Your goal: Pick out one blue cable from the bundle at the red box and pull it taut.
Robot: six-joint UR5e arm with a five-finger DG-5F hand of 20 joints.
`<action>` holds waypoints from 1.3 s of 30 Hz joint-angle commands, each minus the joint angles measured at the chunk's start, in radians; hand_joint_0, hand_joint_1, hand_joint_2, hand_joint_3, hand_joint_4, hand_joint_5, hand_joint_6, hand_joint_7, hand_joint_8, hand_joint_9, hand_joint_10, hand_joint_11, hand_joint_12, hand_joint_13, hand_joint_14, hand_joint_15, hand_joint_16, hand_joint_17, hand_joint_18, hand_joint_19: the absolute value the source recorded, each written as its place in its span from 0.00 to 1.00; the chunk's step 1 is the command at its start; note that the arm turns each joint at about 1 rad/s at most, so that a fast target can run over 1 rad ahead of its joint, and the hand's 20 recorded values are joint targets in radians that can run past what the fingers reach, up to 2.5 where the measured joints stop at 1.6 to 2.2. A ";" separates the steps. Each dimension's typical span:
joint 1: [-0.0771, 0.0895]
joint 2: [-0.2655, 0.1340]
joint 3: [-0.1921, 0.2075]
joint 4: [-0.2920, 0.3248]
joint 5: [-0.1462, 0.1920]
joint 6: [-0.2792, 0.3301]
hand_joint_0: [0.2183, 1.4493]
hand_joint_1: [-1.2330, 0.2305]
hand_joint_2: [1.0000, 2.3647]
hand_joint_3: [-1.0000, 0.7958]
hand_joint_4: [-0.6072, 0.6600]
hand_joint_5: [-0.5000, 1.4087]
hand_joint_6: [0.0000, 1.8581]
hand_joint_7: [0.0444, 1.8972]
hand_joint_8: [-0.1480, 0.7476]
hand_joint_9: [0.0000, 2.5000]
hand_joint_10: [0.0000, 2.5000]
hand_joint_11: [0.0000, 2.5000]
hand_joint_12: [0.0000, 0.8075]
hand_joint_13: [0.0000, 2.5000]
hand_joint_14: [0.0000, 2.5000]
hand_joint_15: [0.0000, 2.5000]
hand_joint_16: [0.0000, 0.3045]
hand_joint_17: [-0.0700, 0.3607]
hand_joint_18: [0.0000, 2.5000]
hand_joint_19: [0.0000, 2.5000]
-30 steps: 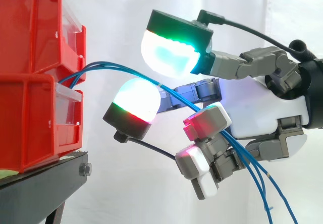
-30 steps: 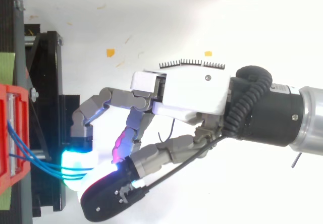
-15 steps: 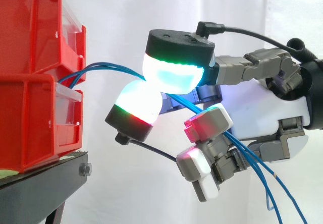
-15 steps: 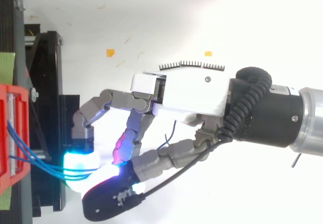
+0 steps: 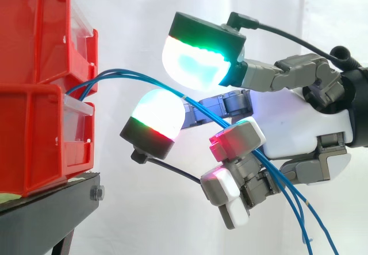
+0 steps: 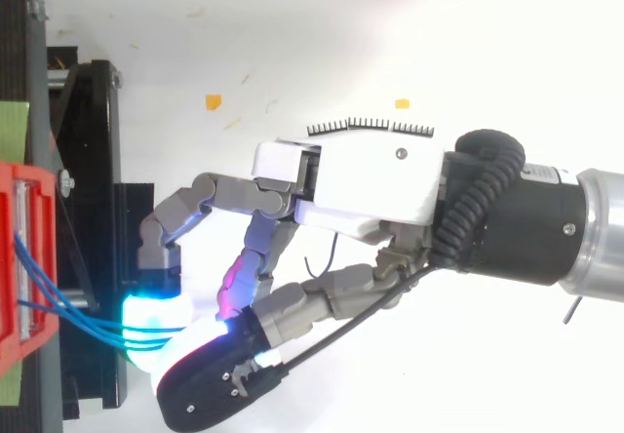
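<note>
A bundle of thin blue cables [image 5: 123,76] comes out of the gap between the two stacked red bins [image 5: 34,65] and arcs to the right into my hand [image 5: 299,128]. The cables run across the top of the lower glowing white-and-red fingertip [image 5: 155,117], then slope down past the two curled lower fingers and hang off the bottom right. The thumb's green-and-cyan pad [image 5: 192,60] stands above the cables with a clear gap to the lower pad. From the top view, three cable strands [image 6: 88,326] lead from the red bin [image 6: 15,267] to the glowing pad.
The bins sit on a black stand [image 5: 46,209], whose frame [image 6: 93,209] lies just left of my fingertips in the top view. A white curtain forms the backdrop. Small orange scraps [image 6: 213,101] lie on the white floor.
Half a second ago the thumb's pad was down against the lower fingertip over the cables. It has lifted back up, reopening the gap. The cables and bins have barely moved.
</note>
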State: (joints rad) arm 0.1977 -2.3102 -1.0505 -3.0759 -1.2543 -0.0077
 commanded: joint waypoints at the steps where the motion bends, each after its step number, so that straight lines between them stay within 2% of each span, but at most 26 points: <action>1: 0.000 -0.002 0.000 0.000 0.000 0.000 0.23 0.41 0.00 0.28 0.52 0.21 0.47 0.43 0.53 0.56 0.01 0.35 0.43 0.44 0.01 0.28 0.16 0.41 0.37 0.28; 4: 0.000 0.000 0.000 -0.001 0.000 0.000 0.31 0.42 0.00 0.29 0.49 0.22 0.46 0.47 0.51 0.56 0.01 0.36 0.40 0.43 0.01 0.28 0.14 0.38 0.34 0.29; 10: 0.000 0.000 0.000 -0.001 0.000 0.000 0.30 0.36 0.01 0.45 0.48 0.22 0.47 0.50 0.52 0.56 0.01 0.36 0.39 0.43 0.01 0.27 0.14 0.38 0.34 0.28; 13: 0.000 0.000 0.000 0.000 0.000 0.000 0.30 0.33 0.01 0.47 0.49 0.22 0.47 0.51 0.54 0.56 0.01 0.36 0.41 0.43 0.01 0.26 0.15 0.40 0.35 0.27; 17: 0.000 0.000 0.000 0.000 0.000 0.000 0.34 0.25 0.01 0.51 0.49 0.21 0.49 0.51 0.54 0.55 0.01 0.36 0.42 0.43 0.01 0.27 0.15 0.41 0.36 0.27; 20: 0.000 0.000 0.000 -0.003 0.000 0.000 0.39 0.23 0.02 0.48 0.43 0.21 0.50 0.54 0.52 0.54 0.01 0.37 0.40 0.42 0.01 0.27 0.14 0.38 0.34 0.28; 22: 0.000 0.000 0.000 -0.003 0.000 0.000 0.45 0.23 0.01 0.39 0.39 0.20 0.50 0.57 0.52 0.54 0.01 0.37 0.40 0.42 0.01 0.27 0.14 0.39 0.35 0.28; 24: -0.001 0.000 0.000 -0.003 0.000 0.000 0.48 0.22 0.01 0.34 0.38 0.20 0.50 0.65 0.51 0.54 0.01 0.38 0.40 0.42 0.01 0.27 0.14 0.38 0.35 0.29; 27: 0.000 0.000 0.000 0.000 0.000 0.000 0.49 0.22 0.00 0.28 0.34 0.20 0.51 0.69 0.51 0.54 0.01 0.38 0.40 0.43 0.01 0.27 0.14 0.38 0.36 0.28; 36: 0.000 0.000 0.000 0.000 0.000 0.000 0.43 0.22 0.00 0.28 0.37 0.21 0.51 0.64 0.50 0.56 0.01 0.38 0.40 0.43 0.01 0.28 0.14 0.39 0.38 0.27; 38: 0.000 0.000 0.000 0.000 -0.002 0.000 0.41 0.22 0.00 0.28 0.38 0.21 0.51 0.61 0.50 0.56 0.01 0.38 0.40 0.43 0.01 0.28 0.14 0.39 0.38 0.28; 39: 0.000 0.000 0.000 0.000 -0.002 0.000 0.39 0.22 0.00 0.28 0.40 0.21 0.51 0.56 0.50 0.56 0.01 0.38 0.40 0.43 0.01 0.28 0.14 0.39 0.38 0.27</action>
State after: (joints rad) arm 0.1976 -2.3102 -1.0508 -3.0765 -1.2552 -0.0077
